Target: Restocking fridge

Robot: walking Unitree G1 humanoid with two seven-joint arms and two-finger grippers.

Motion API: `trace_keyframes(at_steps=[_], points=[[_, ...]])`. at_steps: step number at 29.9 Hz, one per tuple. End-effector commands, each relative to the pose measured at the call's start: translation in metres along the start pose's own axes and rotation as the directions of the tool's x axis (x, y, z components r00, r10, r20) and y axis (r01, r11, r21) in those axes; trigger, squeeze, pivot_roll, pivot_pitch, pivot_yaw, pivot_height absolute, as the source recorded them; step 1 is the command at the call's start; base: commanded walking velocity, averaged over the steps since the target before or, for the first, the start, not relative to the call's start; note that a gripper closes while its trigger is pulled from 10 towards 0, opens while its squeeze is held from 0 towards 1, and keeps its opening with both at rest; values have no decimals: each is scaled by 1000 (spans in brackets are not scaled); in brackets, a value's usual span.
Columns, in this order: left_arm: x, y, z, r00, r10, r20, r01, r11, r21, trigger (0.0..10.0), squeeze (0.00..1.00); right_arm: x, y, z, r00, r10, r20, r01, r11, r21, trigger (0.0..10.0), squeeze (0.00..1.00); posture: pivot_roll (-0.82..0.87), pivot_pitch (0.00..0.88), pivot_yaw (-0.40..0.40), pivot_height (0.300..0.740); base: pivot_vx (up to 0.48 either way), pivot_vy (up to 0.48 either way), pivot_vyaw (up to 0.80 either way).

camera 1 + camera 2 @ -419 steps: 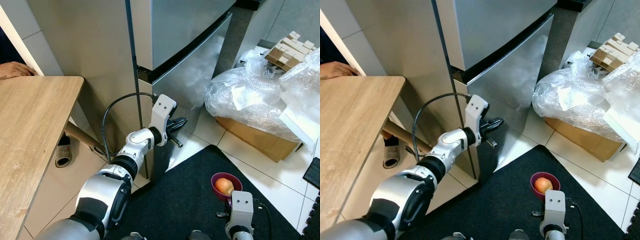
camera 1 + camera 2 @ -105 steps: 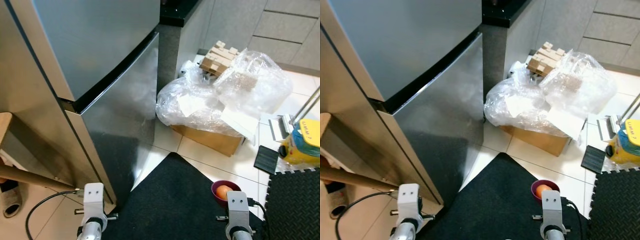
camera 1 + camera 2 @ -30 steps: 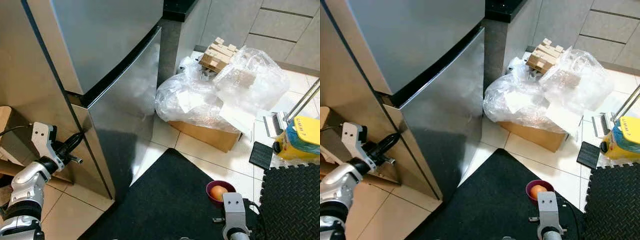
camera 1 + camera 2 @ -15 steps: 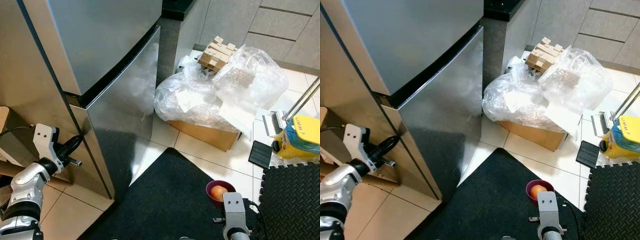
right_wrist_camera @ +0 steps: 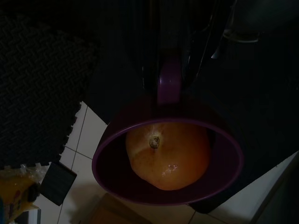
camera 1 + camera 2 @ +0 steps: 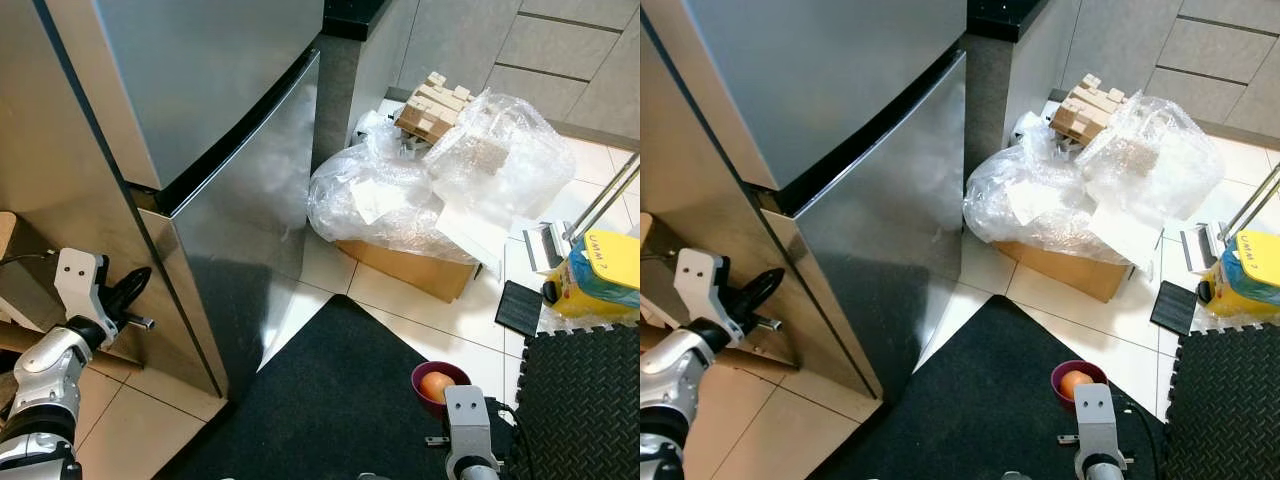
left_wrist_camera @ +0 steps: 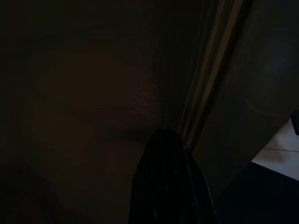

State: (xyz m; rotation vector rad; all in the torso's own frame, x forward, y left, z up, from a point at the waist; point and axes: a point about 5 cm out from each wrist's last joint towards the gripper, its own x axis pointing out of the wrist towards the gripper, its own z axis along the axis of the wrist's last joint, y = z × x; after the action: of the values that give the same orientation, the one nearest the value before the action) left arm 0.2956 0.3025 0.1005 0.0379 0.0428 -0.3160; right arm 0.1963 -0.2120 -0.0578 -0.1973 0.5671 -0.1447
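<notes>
The floor (image 6: 400,300) is pale tile. A black mat (image 6: 340,400) lies on it before the fridge (image 6: 200,120). A cardboard box (image 6: 410,268), heaped with clear plastic wrap (image 6: 440,190), stands on the tile near the fridge. A dark foam mat (image 6: 580,400) lies beside the black mat, a yellow container (image 6: 600,272) behind it.
</notes>
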Motion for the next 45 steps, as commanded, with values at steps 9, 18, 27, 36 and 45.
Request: trace_keyframes(at_steps=[9,18,27,36,45], points=[[12,-28,-12,997,-72,25,74,995,-70,10000,0,0,-1,2,1000,-11,20,11,1000,10,10000,0,-124,149,-33,731,0,0,0],[20,-42,-17,994,-106,29,108,989,-105,10000,0,-2,-6,-2,999,-32,16,32,999,16,10000,0,-143,164,-25,731,0,0,0],[33,-38,-9,999,-30,19,31,997,-64,10000,0,-2,-6,-1,999,-36,18,36,999,18,10000,0,-135,184,-27,731,0,0,0],[51,-47,1,997,-66,30,68,995,-70,10000,0,0,0,3,999,-31,32,30,999,33,10000,0,-133,192,-17,731,0,0,0],[68,-60,10,991,-127,40,130,990,-56,10000,0,0,1,6,998,-29,55,26,998,56,10000,0,-135,195,-9,731,0,0,0]])
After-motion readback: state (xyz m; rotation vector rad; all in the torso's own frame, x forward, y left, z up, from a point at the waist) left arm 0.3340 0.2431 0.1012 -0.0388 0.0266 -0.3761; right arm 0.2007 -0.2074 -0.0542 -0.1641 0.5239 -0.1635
